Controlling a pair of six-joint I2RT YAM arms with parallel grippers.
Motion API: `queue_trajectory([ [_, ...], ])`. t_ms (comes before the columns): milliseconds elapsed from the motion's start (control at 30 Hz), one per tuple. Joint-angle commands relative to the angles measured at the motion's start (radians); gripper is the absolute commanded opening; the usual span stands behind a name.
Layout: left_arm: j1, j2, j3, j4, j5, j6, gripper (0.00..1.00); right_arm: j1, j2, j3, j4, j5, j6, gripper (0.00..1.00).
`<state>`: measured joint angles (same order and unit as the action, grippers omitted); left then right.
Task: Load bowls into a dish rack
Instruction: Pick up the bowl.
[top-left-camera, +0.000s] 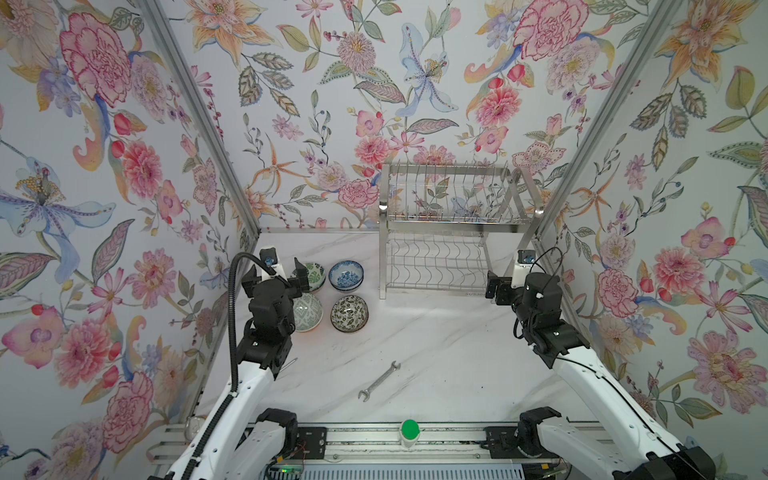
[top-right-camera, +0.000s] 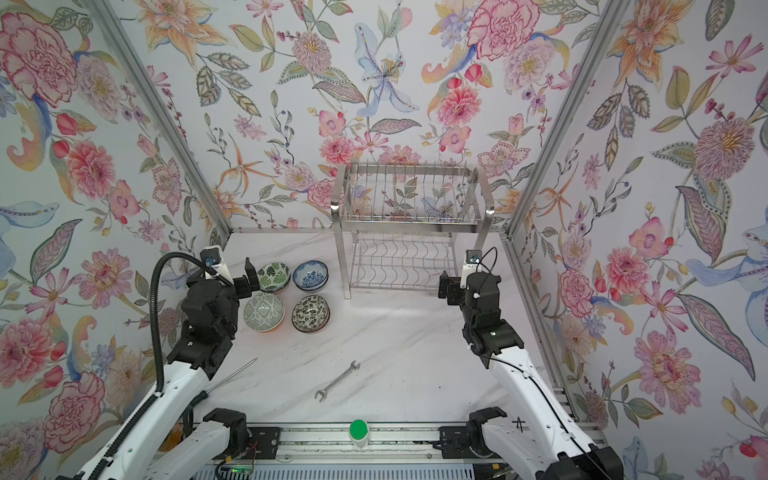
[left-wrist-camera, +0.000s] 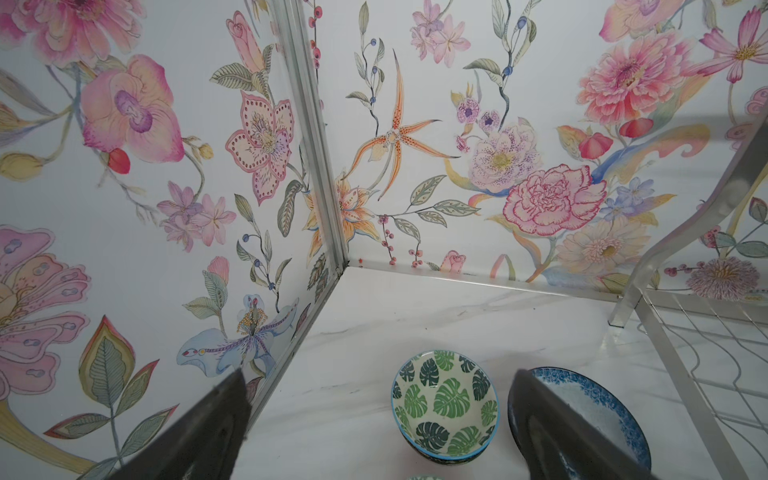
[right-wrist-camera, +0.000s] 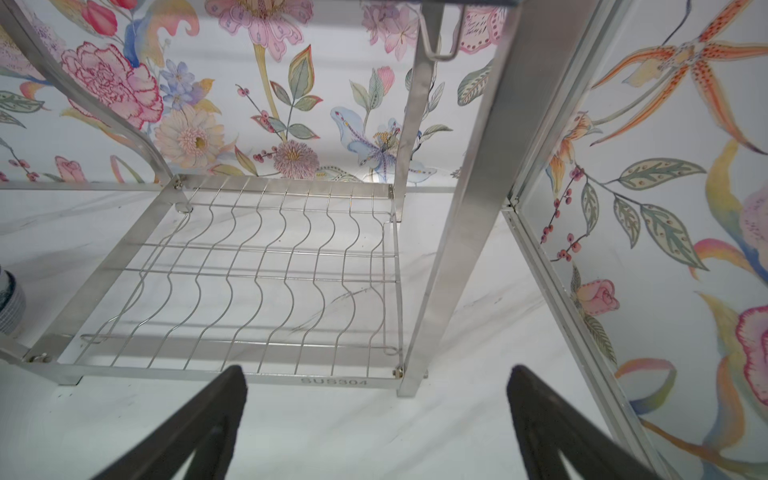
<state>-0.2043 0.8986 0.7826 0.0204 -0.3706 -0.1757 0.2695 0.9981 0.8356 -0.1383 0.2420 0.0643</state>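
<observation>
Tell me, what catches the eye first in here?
Loud floral wallpaper covers all three walls. A shiny, empty two-tier dish rack stands at the back of the white table, with patterned bowls clustered to its left, by the open left gripper.

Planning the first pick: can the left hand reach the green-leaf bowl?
Likely yes: the left hand hangs open beside the green-leaf bowl, nothing over it; the blue-and-white bowl sits close.
</observation>
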Motion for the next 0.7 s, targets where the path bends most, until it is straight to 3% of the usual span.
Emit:
queue_trajectory([
  [0, -0.005, 0.06, 0.124, -0.385, 0.066, -0.038, 0.99, 0.018, 0.041, 0.134, -0.329, -0.03, 0.041, 0.99],
  [200, 0.046, 0.102, 0.175, -0.542, 0.109, -0.065, 0.99, 0.023, 0.051, 0.294, -0.482, -0.038, 0.086, 0.99],
  [367, 0.167, 0.154, 0.153, -0.55, 0.269, -0.078, 0.99, 0.023, 0.064, 0.315, -0.511, -0.036, 0.114, 0.99],
  [600, 0.228, 0.29, 0.147, -0.551, 0.201, -0.083, 0.99, 0.022, 0.117, 0.267, -0.479, -0.042, 0.113, 0.99],
  [667, 0.258, 0.301, 0.113, -0.503, 0.23, -0.111, 0.99, 0.023, 0.133, 0.268, -0.467, -0.043, 0.105, 0.99],
])
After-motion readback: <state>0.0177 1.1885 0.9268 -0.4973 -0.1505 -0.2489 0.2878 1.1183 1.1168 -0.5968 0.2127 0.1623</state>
